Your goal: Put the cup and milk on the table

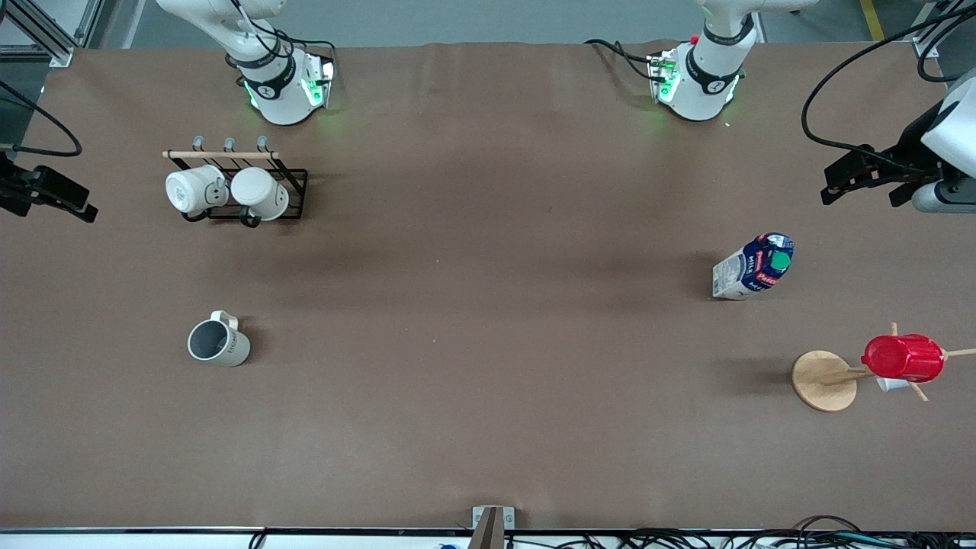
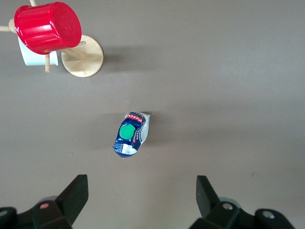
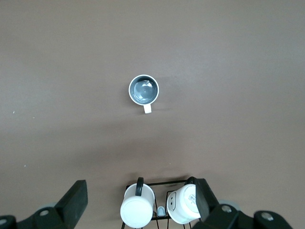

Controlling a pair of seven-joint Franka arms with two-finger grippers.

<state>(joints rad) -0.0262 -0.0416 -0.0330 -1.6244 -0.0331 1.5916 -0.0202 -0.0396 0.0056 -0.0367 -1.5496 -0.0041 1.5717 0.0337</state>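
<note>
1. the cup [image 1: 219,342] stands upright on the table [image 1: 488,396], toward the right arm's end, nearer the front camera than the black rack [image 1: 263,200] with 2 white mugs [image 1: 195,189].
2. the milk [image 1: 753,267] stands on the table toward the left arm's end, with the wooden stand [image 1: 824,380] and its red cup [image 1: 903,357] nearer the camera.
3. the left gripper [image 2: 142,200] hangs high over the table near the milk, jaws wide apart, holding nothing.
4. the right gripper [image 3: 141,202] hangs high over the rack, jaws wide apart, empty.
</note>
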